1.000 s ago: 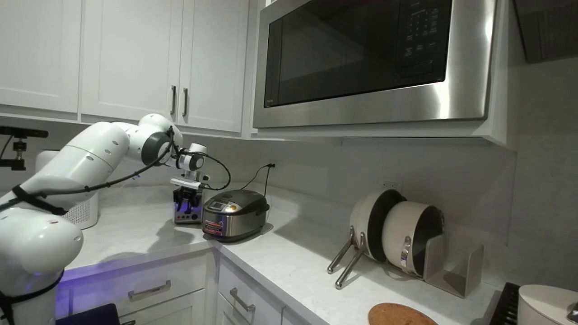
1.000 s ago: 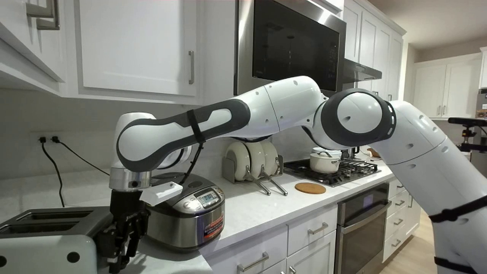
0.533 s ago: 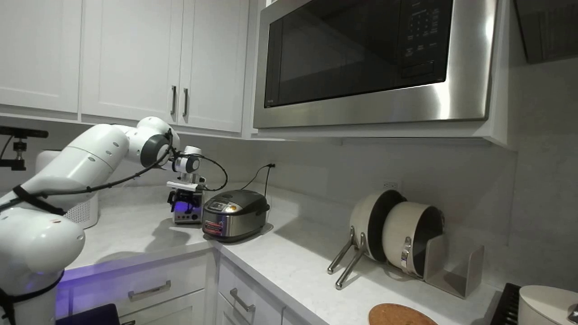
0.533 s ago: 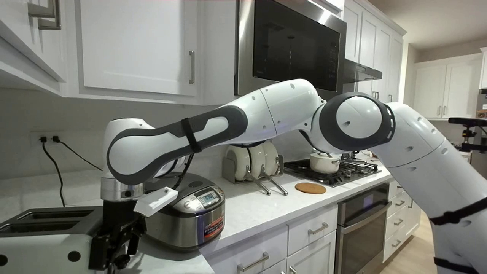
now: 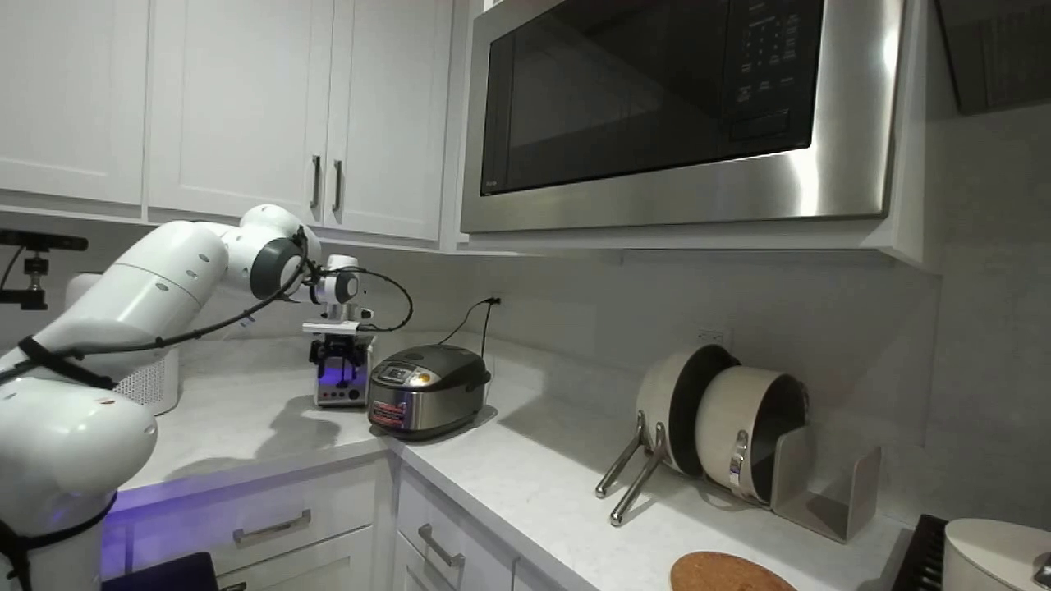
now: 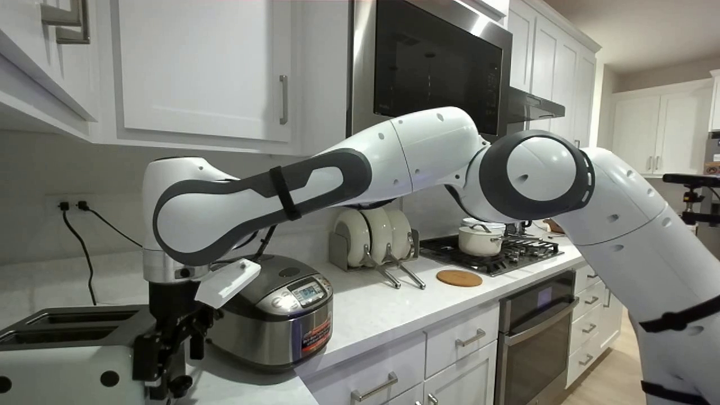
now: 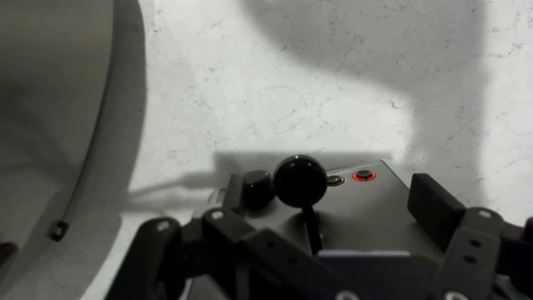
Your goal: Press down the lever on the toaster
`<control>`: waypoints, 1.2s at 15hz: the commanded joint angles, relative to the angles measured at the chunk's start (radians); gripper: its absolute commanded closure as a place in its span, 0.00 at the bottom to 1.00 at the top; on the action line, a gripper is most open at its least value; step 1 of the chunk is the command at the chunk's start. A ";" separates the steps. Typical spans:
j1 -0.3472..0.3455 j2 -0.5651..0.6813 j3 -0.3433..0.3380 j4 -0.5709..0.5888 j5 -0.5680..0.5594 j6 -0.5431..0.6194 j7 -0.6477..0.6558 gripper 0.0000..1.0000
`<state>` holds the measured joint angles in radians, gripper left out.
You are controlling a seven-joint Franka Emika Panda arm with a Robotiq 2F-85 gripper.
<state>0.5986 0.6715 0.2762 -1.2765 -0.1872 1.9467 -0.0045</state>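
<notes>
The toaster, a slotted box with pale sides and a dark top, stands at the left in an exterior view. Another exterior view shows its purple-lit end panel. In the wrist view, the grey panel carries a black ball-shaped lever knob on a dark stem, a dial and a red-ringed button. My gripper is open, with its fingers apart on either side of the lever knob and nothing held. It is at the panel end in both exterior views. Lever height is unclear.
A silver rice cooker stands close beside the toaster and gripper; it also shows in an exterior view. Cabinets and a microwave hang above. Racked pans and a cork mat are further along.
The gripper has shifted left in both exterior views, dipped, then risen a little. Its fingers look wider apart than a second ago. The toaster has not moved.
</notes>
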 commanded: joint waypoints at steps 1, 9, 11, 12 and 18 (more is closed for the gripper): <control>0.021 -0.060 -0.022 -0.013 -0.043 -0.048 0.060 0.00; 0.016 -0.197 -0.019 -0.062 -0.080 -0.166 0.137 0.00; 0.013 -0.241 -0.017 -0.087 -0.086 -0.182 0.167 0.00; 0.011 -0.268 -0.017 -0.104 -0.082 -0.197 0.185 0.00; 0.005 -0.436 -0.012 -0.223 -0.047 -0.284 0.394 0.00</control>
<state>0.6051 0.3546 0.2696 -1.3863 -0.2531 1.6849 0.2857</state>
